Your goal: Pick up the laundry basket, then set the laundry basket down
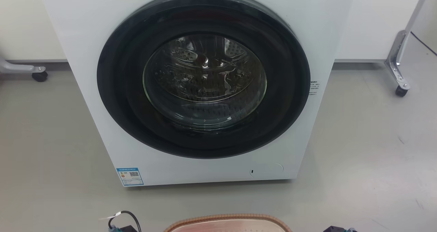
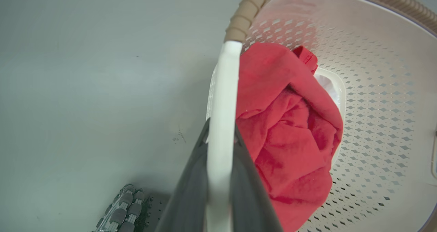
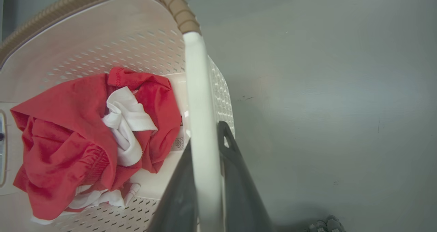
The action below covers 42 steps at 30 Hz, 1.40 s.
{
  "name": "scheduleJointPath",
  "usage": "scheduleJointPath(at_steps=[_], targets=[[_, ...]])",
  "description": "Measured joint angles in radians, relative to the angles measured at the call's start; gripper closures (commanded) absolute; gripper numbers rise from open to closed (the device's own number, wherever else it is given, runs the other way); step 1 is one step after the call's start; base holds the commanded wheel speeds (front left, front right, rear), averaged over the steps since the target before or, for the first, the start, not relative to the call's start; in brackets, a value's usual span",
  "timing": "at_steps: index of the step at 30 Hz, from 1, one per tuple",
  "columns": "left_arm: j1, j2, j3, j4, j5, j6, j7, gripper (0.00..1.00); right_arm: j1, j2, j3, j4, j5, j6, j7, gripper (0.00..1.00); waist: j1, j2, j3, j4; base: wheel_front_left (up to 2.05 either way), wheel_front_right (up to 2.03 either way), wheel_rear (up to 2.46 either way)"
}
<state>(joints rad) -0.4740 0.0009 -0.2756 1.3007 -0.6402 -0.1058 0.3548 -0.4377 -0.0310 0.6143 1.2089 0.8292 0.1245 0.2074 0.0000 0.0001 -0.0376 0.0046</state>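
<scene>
Perforated cream laundry basket (image 2: 375, 88) (woven-look rim (image 2: 245, 13))

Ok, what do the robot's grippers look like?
Both the left gripper and right gripper have two long, dark grey fingers tapering to narrow tips. One right finger has a small slot near its tip. A black cable loops off the left arm.

You face a white front-loading washing machine (image 1: 85, 37) with a round dark glass door (image 1: 204, 78), standing on the smooth grey floor (image 1: 375, 157). A crumpled red fabric garment (image 3: 65, 139) wraps a white cloth (image 3: 126, 122).
</scene>
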Motion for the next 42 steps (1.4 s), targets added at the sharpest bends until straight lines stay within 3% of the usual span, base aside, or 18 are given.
scheduleJointPath(at_steps=[42], targets=[[0.007, 0.001, -0.042, -0.001, -0.054, 0.014, 0.0, 1.0, 0.002, -0.007, 0.034, -0.006, 0.045, 0.0, 0.002, 1.0, 0.0, 0.0, 0.01, 0.002, 0.0, 0.0, 0.0]])
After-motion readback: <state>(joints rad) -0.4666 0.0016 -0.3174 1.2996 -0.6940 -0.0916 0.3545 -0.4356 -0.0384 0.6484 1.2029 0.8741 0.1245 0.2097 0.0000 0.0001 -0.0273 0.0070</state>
